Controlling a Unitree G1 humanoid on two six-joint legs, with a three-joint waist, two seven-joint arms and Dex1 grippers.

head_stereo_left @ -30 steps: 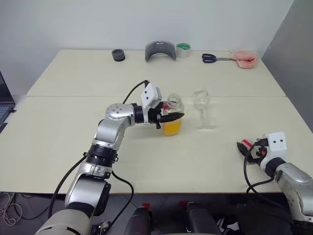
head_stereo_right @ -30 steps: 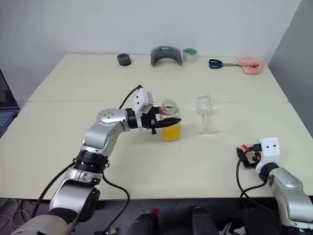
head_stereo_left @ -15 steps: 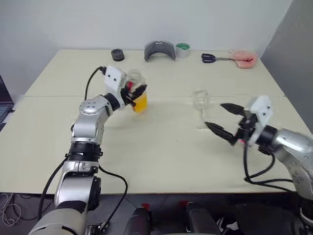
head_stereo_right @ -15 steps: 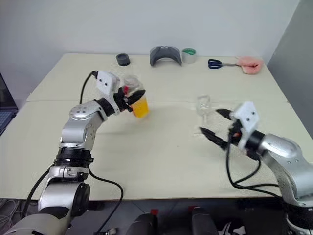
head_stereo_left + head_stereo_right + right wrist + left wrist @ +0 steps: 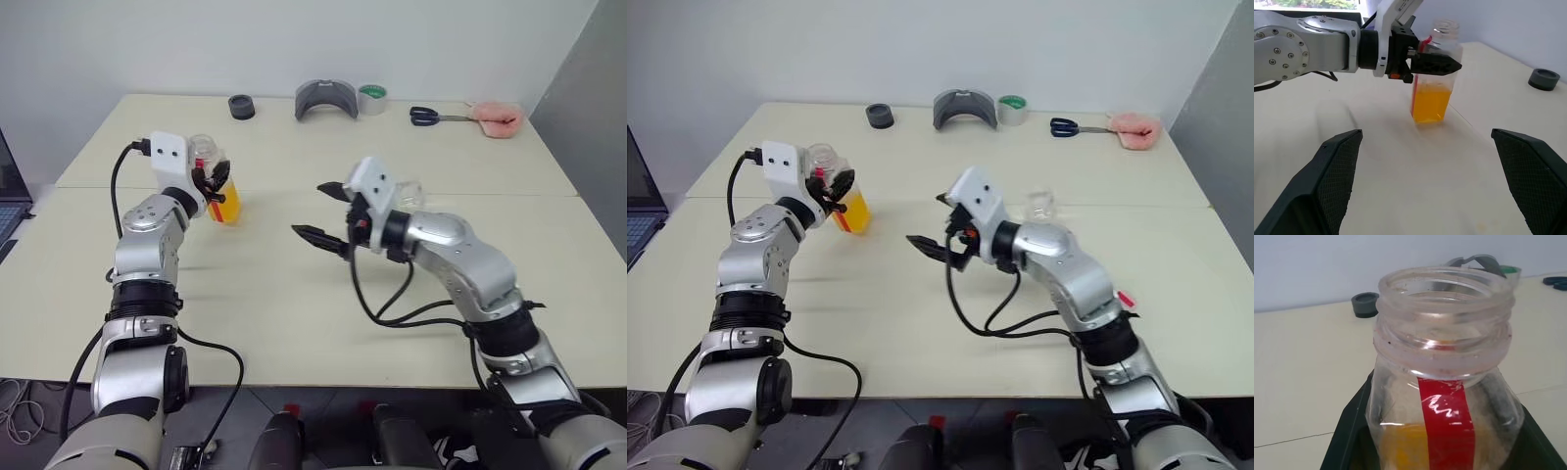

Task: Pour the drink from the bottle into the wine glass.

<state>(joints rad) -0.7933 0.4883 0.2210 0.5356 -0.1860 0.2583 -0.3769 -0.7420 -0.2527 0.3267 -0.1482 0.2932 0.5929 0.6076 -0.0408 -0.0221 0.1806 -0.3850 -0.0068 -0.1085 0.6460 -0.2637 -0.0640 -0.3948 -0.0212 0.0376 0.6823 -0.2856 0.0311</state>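
Bottle [image 5: 1442,396] label: red strip, seemingly unlettered.

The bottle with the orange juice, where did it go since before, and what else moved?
The left pincer, shut on the bottle, carried it away from the wine glass toward the table's left side. The right pincer, open, swung up from the table's right edge to the middle. The glass and the things at the back stayed put.

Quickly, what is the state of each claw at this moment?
Left claw: closed, holding the bottle of orange drink.
Right claw: open, holding nothing.
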